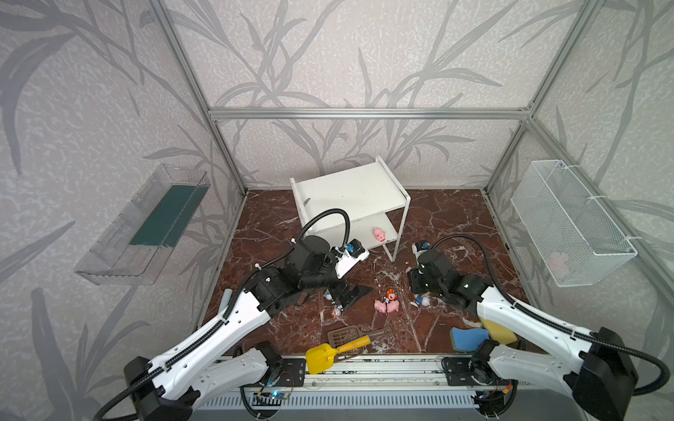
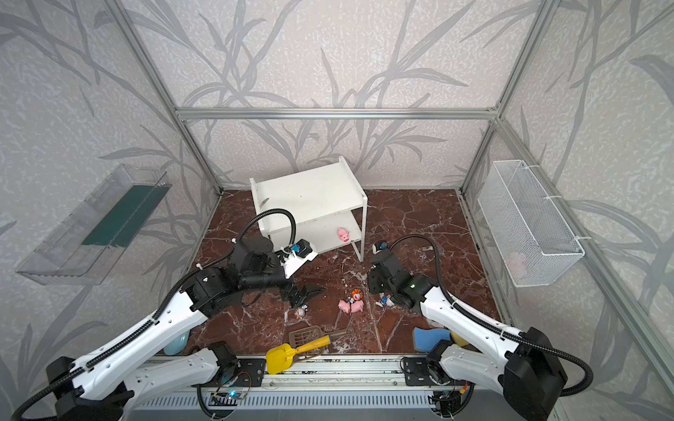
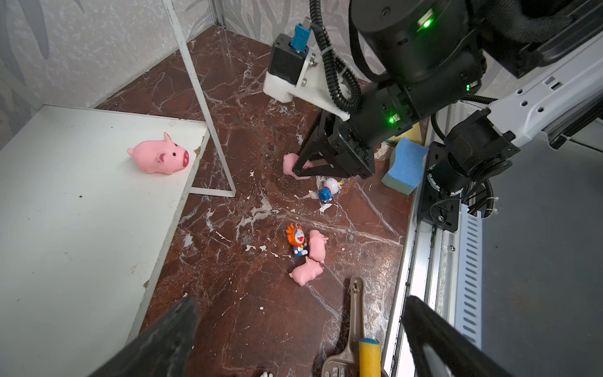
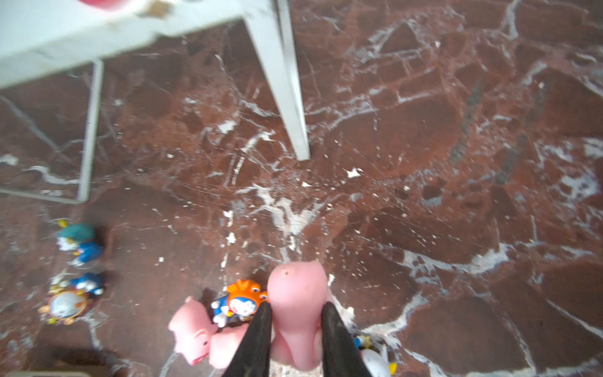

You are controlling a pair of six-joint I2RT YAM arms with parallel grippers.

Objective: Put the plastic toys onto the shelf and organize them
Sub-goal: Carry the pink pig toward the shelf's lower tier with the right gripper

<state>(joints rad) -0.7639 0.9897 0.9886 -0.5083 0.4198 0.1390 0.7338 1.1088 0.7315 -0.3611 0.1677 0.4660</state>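
Pig figure (image 4: 297,284), smooth rounded pink plastic, clamped between black tapered fingers (image 4: 258,333) of right gripper (image 4: 295,310); left gripper (image 3: 300,302) spread wide, high over veined marble floor (image 4: 424,130).

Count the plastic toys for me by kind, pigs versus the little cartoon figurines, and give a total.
Pink pigs: 4 (one pig on the shelf, two floor pigs, held pig in the right hand)
Figurines: 4 (orange, white, teal, brown)
Total: 8

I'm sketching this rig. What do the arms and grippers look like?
The left arm and right arm have white shells with black joints; a black ribbed cable loops along each. The left gripper and right gripper have black, tapering fingers. Green lights glow on the right arm's wrist.
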